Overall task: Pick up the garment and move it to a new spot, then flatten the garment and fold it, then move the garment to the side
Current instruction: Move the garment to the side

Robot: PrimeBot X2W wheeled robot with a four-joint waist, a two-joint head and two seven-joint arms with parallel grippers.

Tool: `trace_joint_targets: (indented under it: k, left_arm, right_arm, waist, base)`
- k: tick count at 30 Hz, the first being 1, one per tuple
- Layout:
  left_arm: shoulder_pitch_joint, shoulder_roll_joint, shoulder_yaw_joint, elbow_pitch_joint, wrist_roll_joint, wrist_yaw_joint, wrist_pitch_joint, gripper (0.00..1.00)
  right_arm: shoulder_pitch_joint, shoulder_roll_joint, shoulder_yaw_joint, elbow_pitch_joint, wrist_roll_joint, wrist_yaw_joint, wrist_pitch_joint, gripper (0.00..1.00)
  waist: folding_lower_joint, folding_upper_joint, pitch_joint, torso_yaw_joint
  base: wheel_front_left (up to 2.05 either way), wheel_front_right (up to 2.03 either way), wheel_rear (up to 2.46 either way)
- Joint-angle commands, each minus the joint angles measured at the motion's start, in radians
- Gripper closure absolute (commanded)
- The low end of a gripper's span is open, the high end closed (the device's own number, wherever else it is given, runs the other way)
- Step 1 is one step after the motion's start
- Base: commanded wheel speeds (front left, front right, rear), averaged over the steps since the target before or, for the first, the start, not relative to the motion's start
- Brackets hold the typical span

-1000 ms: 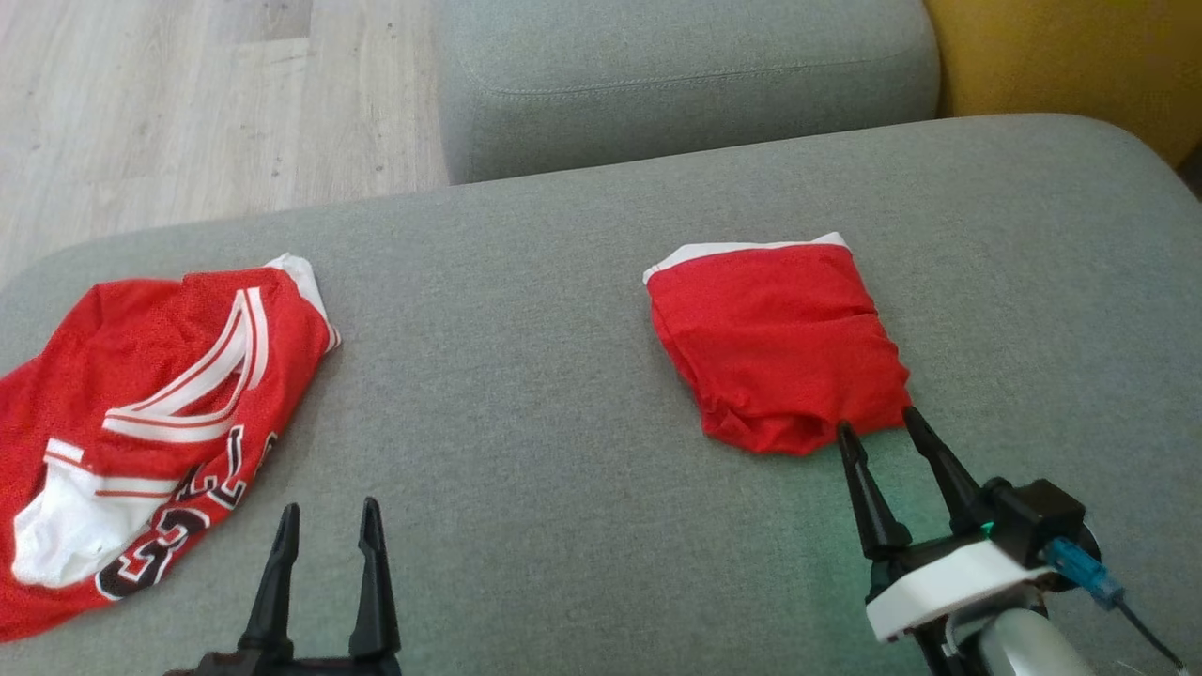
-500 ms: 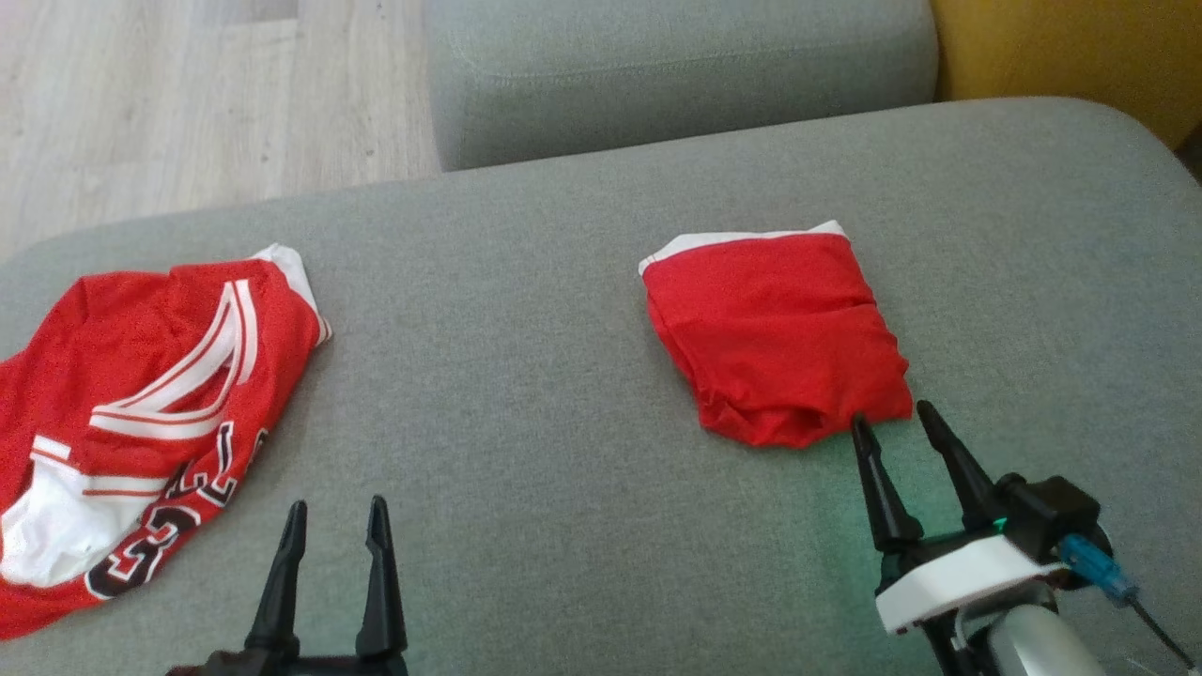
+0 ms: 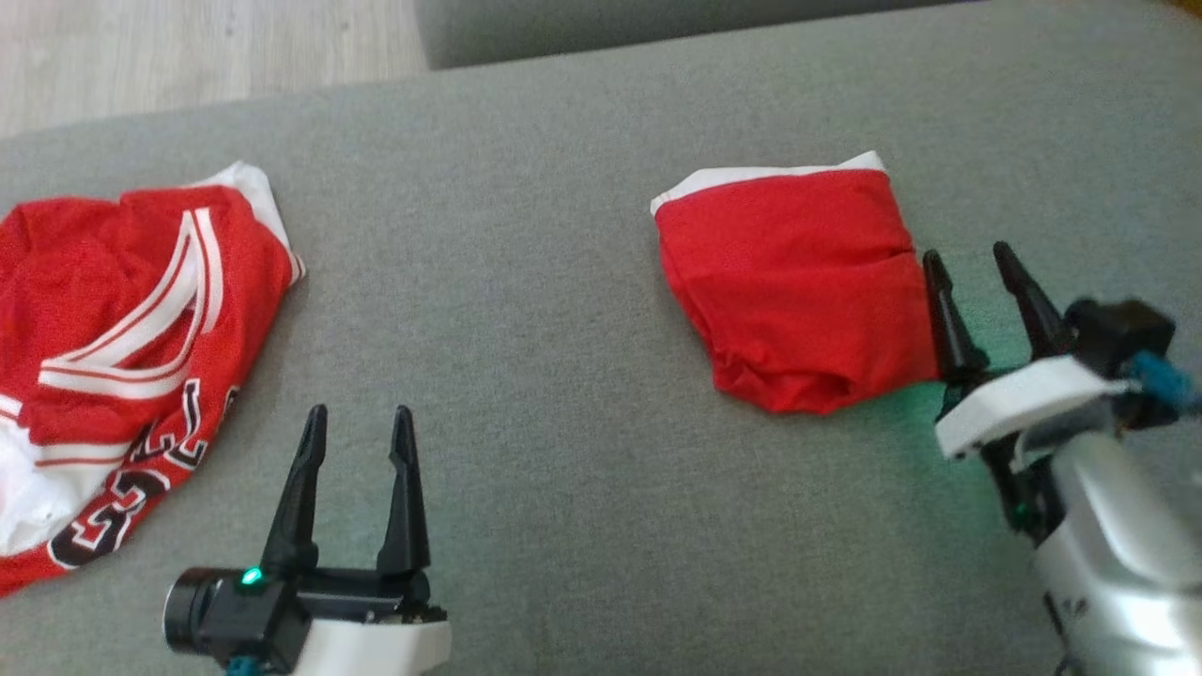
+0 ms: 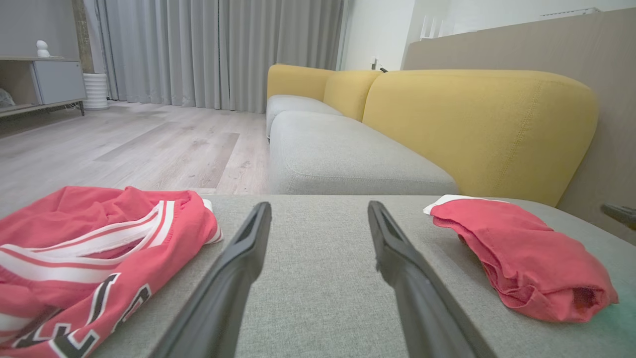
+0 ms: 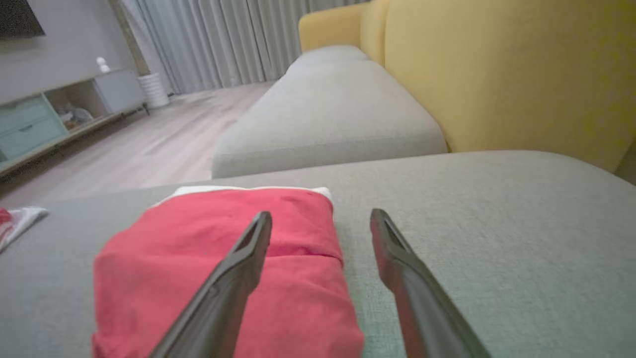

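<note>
On the grey woven-fabric sofa cushion (image 3: 563,376), right of centre in the head view, lies the folded red garment with a white hem strip (image 3: 798,282), a compact, roughly square bundle whose white edge faces away from the robot and whose rumpled fold faces toward it. Right gripper (image 3: 966,250) stands at the bundle's right edge with its two dark fingers spread apart and grasping nothing; in the right wrist view, one finger crosses over the red cloth (image 5: 164,248) while the other lies over bare cushion just beside it, the gripper (image 5: 320,213) straddling that edge. Whether the finger touches the cloth cannot be told. Left gripper (image 3: 360,409), low in the head view, likewise has its fingers released and empty, pointing across open grey fabric (image 4: 318,278) between the two garments. Well apart to the left, a crumpled red mesh basketball jersey with white-striped trim and black lettering (image 3: 122,319) sprawls at the cushion's edge. Beyond the cushion are a pale wood-plank floor (image 3: 188,47), a second grey seat cushion (image 4: 338,154) and a mustard-yellow upholstered backrest (image 4: 477,124).
</note>
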Motion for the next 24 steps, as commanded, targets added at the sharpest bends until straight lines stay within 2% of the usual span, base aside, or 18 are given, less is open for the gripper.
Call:
trace_joint_targets:
  k: [1,6,10,11,12,13,14,19,24]
  left_arm:
    - [-0.031,-0.003,0.021,-0.033,0.012,-0.001,-0.005,0.0]
    - [-0.065,-0.003,0.001,-0.03,0.012,-0.002,-0.005,0.0]
    - [-0.087,-0.003,-0.008,-0.024,0.004,0.003,-0.005,0.0]
    - [-0.091,-0.003,-0.011,-0.022,0.002,0.005,-0.005,0.0]
    - [-0.096,-0.003,-0.013,-0.022,0.001,0.006,-0.005,0.0]
    - [-0.1,-0.003,-0.015,-0.022,-0.001,0.008,-0.005,0.0]
    - [-0.108,-0.003,-0.017,-0.024,-0.005,0.013,-0.005,0.0]
    - [-0.131,-0.003,-0.012,-0.034,-0.004,0.016,-0.005,0.0]
    - [-0.174,-0.003,-0.01,-0.044,0.012,0.001,-0.005,0.0]
  right_arm:
    - [-0.038,-0.017,0.03,-0.009,0.011,0.007,0.01,0.0]
    - [-0.143,-0.076,0.103,0.109,0.079,0.007,0.086,0.0]
    - [-0.187,-0.097,0.181,0.184,0.151,0.007,0.151,0.0]
    - [-0.193,-0.098,0.193,0.206,0.175,0.007,0.175,0.22]
    - [-0.199,-0.099,0.208,0.222,0.195,0.007,0.195,0.65]
    - [-0.206,-0.102,0.22,0.233,0.211,0.007,0.206,0.93]
    - [-0.218,-0.112,0.246,0.236,0.24,0.007,0.209,1.0]
    - [-0.273,-0.189,0.256,0.242,0.247,0.007,0.16,1.0]
    - [-0.346,-0.313,0.236,0.261,0.222,0.007,0.164,1.0]
  waist:
    - [-0.0003,0.0,0.022,0.008]
    - [-0.0003,0.0,0.068,0.028]
    - [-0.0003,0.0,0.1,0.041]
    - [-0.0003,0.0,0.106,0.042]
    - [-0.0003,0.0,0.113,0.044]
    - [-0.0003,0.0,0.121,0.045]
    - [-0.0003,0.0,0.138,0.043]
    - [-0.0003,0.0,0.195,0.012]
    - [-0.0003,0.0,0.284,-0.033]
  base:
    - [0.0,0.0,0.0]
    - [0.0,0.0,0.0]
    - [0.0,0.0,0.0]
    - [0.0,0.0,0.0]
    - [0.0,0.0,0.0]
    - [0.0,0.0,0.0]
    - [0.0,0.0,0.0]
    - [0.0,0.0,0.0]
    - [0.0,0.0,0.0]
